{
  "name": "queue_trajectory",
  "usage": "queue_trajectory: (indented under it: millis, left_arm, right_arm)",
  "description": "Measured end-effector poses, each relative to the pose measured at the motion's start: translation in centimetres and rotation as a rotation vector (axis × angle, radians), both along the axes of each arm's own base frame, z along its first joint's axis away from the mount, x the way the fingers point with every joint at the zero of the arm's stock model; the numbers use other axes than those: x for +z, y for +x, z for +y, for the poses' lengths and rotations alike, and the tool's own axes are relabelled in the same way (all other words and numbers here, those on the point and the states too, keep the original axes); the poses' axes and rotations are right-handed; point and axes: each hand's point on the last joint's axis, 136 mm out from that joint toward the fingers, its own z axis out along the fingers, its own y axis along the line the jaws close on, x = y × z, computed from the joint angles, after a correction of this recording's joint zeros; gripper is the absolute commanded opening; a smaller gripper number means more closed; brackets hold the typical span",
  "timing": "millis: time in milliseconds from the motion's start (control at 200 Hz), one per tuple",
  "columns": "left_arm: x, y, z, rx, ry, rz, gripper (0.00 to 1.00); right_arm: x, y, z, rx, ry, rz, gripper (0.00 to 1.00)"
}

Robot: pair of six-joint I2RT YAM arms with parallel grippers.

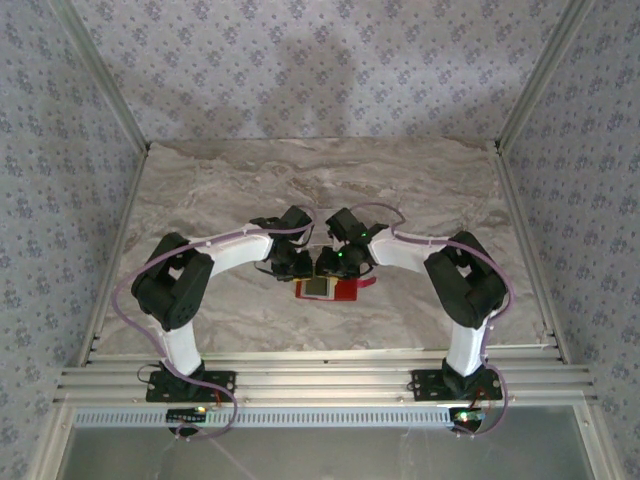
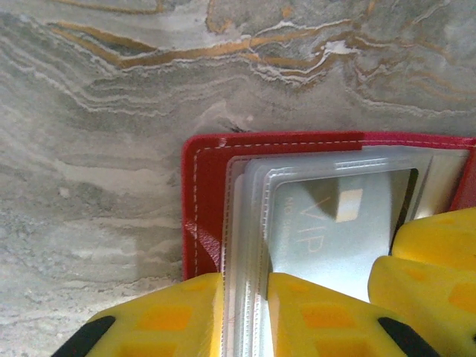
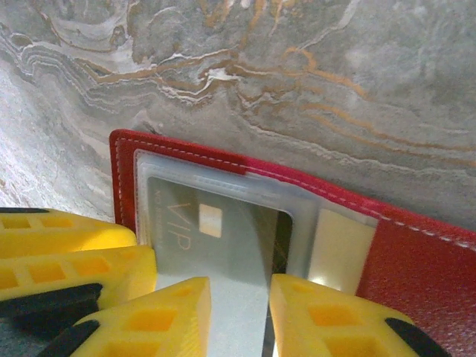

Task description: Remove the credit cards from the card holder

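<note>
The red card holder lies open on the marble table between both arms. In the left wrist view its red cover frames a stack of clear pockets, and my left gripper is slightly open around the edge of that stack. A credit card with gold "VIP" lettering and a chip sits inside the top pocket. My right gripper hovers over the same card, jaws slightly apart with the card's face showing between them. The right fingers sit close beside the left ones. From above, the left gripper and right gripper meet over the holder.
The marble table stretches bare behind the wallet to the patterned back wall. Aluminium rails run along the near edge by the arm bases. A small red tab sticks out at the holder's right side.
</note>
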Motion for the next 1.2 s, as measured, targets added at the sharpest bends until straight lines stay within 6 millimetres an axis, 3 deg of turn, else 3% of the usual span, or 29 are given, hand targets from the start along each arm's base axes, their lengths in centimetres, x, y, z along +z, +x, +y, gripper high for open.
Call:
queue_trajectory:
  millis: [370,625,854,1199]
  left_arm:
    - [0.0,0.0,0.3,0.004,0.006,-0.004,0.26]
    - [0.4,-0.6,1.3,0.014,0.03,-0.009,0.3]
    - [1.3,0.0,2.0,0.034,0.036,-0.042,0.26]
    - [-0.3,-0.7,2.3,0.034,0.048,0.009,0.23]
  right_arm:
    - [-0.6,-0.6,-1.7,0.018,-0.137,-0.017,0.32]
    - [-0.1,-0.4,-1.7,0.019,-0.138,-0.027,0.32]
    - [1.4,-0.4,-1.1,0.024,-0.09,-0.045,0.32]
    - [2.0,-0.4,0.5,0.031,-0.004,-0.026,0.33]
